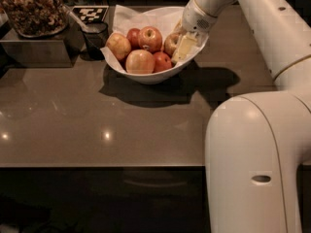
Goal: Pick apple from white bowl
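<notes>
Currently, by size:

1. Arm (262, 130): white, bulky, fills right side of view. Upper link comes from top right down twd bowl.
2. Counter (97, 115): brown, glossy, a few light spots reflected. Front edge runs across lower half of view.
3. Box (34, 50): dark, far left on counter. Clear tub (31, 8) of brown mixed snacks sits on top.
4. Bowl (150, 76): white, oval, flared rim, back-centre of counter. Shadow falls to front and right.
5. Paper (131, 16): white, crumpled, lines bowl, stands up at back-left.
6. Gripper (182, 47): inside bowl at right side, angled down-left. Claw wide or narrow: cannot tell.
7. Apple (170, 42): red w/ yellow streaks, in bowl, right-back, close against gripper's left, partly hidden by it.
8. Other apples (140, 62): five, in bowl. Yellow-orange ones at left and front, a red-yellow one and a dark red one at the back, a small deep red one in front of apple.
9. Cup (95, 35): small, dark, just left of bowl.
10. Tag (90, 13): black-white checker, behind cup.
</notes>
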`<action>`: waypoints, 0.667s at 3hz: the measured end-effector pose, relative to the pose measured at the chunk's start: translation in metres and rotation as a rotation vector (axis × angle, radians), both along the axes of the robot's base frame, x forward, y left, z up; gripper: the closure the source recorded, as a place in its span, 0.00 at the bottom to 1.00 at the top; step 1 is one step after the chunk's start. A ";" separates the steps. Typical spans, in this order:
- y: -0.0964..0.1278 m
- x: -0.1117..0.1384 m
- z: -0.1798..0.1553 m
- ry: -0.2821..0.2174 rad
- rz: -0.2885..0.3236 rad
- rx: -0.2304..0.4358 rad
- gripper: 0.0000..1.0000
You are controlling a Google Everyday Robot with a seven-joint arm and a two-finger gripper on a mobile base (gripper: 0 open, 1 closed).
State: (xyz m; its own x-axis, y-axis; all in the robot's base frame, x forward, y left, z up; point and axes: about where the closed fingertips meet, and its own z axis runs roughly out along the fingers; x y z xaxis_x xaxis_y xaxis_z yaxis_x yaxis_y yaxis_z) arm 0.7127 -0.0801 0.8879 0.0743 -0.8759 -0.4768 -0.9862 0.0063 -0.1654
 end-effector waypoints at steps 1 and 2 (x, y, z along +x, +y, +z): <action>0.000 -0.002 0.001 -0.007 0.007 -0.009 0.90; -0.001 -0.002 0.002 -0.008 0.007 -0.010 1.00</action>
State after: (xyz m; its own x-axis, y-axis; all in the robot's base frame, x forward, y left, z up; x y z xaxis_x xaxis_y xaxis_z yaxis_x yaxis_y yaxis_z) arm 0.7103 -0.0810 0.8900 0.0843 -0.8802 -0.4671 -0.9848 -0.0021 -0.1737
